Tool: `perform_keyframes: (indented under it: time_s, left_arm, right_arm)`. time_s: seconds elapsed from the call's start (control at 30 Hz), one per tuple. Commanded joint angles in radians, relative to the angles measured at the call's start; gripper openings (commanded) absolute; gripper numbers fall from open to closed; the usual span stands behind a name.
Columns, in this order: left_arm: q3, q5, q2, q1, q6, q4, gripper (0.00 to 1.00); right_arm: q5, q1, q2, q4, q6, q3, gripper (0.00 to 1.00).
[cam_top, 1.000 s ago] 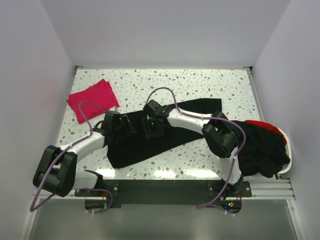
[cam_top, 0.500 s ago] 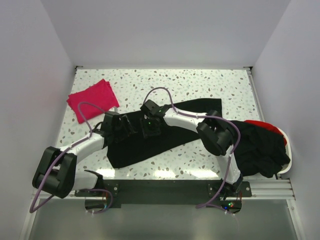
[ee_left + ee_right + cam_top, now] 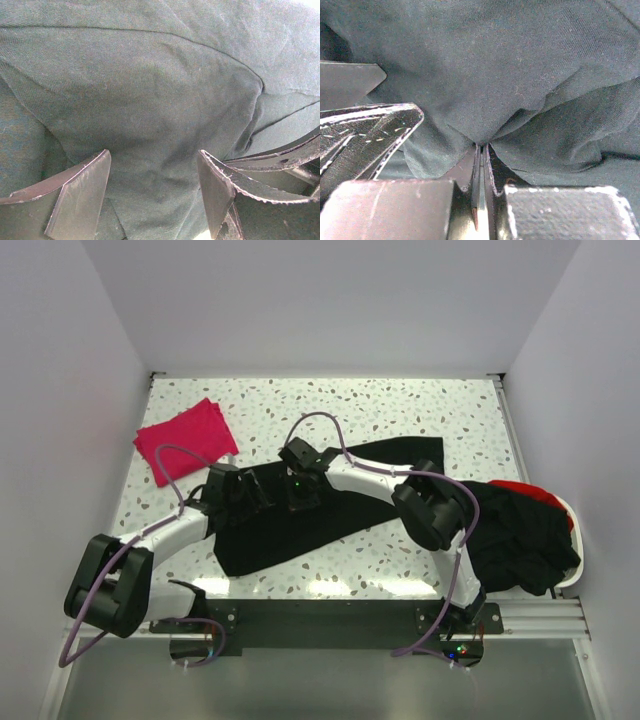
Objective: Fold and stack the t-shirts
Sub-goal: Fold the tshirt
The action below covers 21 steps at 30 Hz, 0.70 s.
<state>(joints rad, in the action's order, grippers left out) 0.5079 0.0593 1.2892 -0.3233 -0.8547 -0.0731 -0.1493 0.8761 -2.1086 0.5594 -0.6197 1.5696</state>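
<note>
Right gripper (image 3: 481, 149) is pinched tight on a fold of the black t-shirt (image 3: 290, 532). Left gripper (image 3: 152, 159) sits just beside it, jaws spread wide over the same cloth. The shirt stretches diagonally, near-left to far-right, across the speckled table (image 3: 400, 410). The folded pink t-shirt (image 3: 187, 440) lies far-left, and a heap of shirts (image 3: 520, 530) is at the right edge.

Top external: high behind arm bases (image 3: 200, 625), facing 12 o'clock and downward, whole table (image 3: 400, 405) | Left wrist: close over left gripper (image 3: 154, 156) at 6 o'clock, black t-shirt (image 3: 150, 90) fills frame | Right wrist: closer, right gripper (image 3: 481, 147) at 6 o'clock | Shared: that t-shirt
</note>
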Motion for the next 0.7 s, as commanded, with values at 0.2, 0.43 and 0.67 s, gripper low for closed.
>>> perform_keyframes:
  time_s: [0.2,0.43,0.67]
  left_arm:
    - [-0.029,-0.045,0.016,-0.003,0.000,-0.074,0.76]
    - [-0.026,-0.056,0.024,-0.003,0.003,-0.091,0.76]
    - [-0.031,-0.056,0.024,-0.003,0.006,-0.099,0.76]
  right_arm:
    - [0.014,0.004,0.076,0.134,0.014,0.030,0.02]
    - [0.024,0.004,0.185,0.189,0.003,-0.083,0.04]
    - [0.051,0.004,0.229,0.214,0.005,-0.122,0.10]
